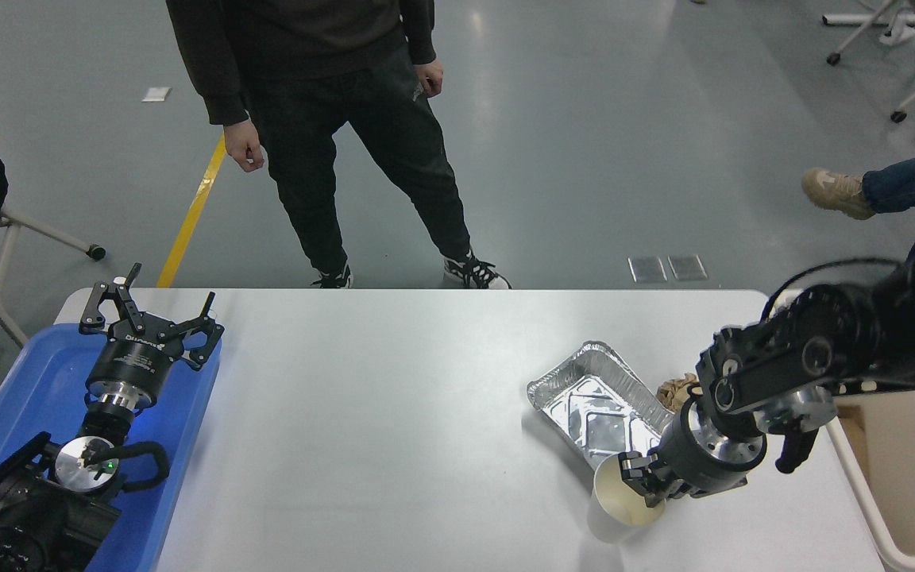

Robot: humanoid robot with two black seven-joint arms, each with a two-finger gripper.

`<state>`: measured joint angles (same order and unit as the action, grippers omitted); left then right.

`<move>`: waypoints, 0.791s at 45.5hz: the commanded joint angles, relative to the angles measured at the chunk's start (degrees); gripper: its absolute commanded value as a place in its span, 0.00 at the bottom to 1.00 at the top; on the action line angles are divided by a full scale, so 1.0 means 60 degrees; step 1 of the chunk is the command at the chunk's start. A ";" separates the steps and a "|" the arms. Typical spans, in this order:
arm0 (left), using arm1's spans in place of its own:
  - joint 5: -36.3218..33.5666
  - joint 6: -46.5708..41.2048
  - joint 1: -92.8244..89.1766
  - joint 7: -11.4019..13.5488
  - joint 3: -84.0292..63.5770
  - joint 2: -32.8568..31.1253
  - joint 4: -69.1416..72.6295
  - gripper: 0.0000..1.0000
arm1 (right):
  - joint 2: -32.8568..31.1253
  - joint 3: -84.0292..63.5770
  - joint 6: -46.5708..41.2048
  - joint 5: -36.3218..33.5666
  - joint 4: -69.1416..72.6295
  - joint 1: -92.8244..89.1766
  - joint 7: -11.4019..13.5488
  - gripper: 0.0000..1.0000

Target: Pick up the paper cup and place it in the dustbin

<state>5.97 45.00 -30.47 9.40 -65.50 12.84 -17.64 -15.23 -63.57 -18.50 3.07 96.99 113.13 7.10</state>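
1. The right gripper [642, 481] pinches the rim of the paper cup [620, 506] near the front edge of the white table [394, 413], its black fingers [631, 469] closed over the cup's right-hand lip.
2. The cup tilts, its cream-coloured inside facing up and toward the camera; whether its base touches the tabletop cannot be told.
3. Just behind the cup lies a rectangular silver foil tray [596, 397], skewed on the table, its near corner close to the cup's rim.
4. A crumpled brown paper ball [676, 392] sits just beside the tray's right side, partly hidden by the right arm's wrist.
5. The beige dustbin [874, 516] stands off the table's right edge, its thick rim and inner wall showing beneath the right arm; the cup is well to its left, not over it.
6. The left gripper [152, 311] is parked at the lower left over a blue plastic tray [36, 381], its fingers spread and holding nothing.
7. A person in dark clothes [322, 103] stands on the grey floor at the table's far side, arms hanging; a yellow floor line [187, 222] runs behind.
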 commanded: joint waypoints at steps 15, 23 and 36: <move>0.0002 0.0000 0.0025 0.0000 -0.0012 0.0027 -0.0004 0.99 | -0.1138 -0.1241 -0.4417 -0.0116 0.0373 0.6676 0.0018 0.00; 0.0002 0.0000 0.0010 0.0000 -0.0012 0.0013 -0.0004 0.99 | -0.1123 -0.1431 -0.4417 -0.0073 0.0330 0.7014 0.0062 0.00; 0.0016 0.0000 0.0010 0.0015 -0.0012 -0.0002 0.0010 0.99 | -0.1532 -0.2441 -0.4417 0.1127 -0.0650 0.6474 0.0077 0.00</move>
<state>6.01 45.00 -30.40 9.40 -65.57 12.88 -17.66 -22.12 -73.47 -43.98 4.12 97.78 152.76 7.49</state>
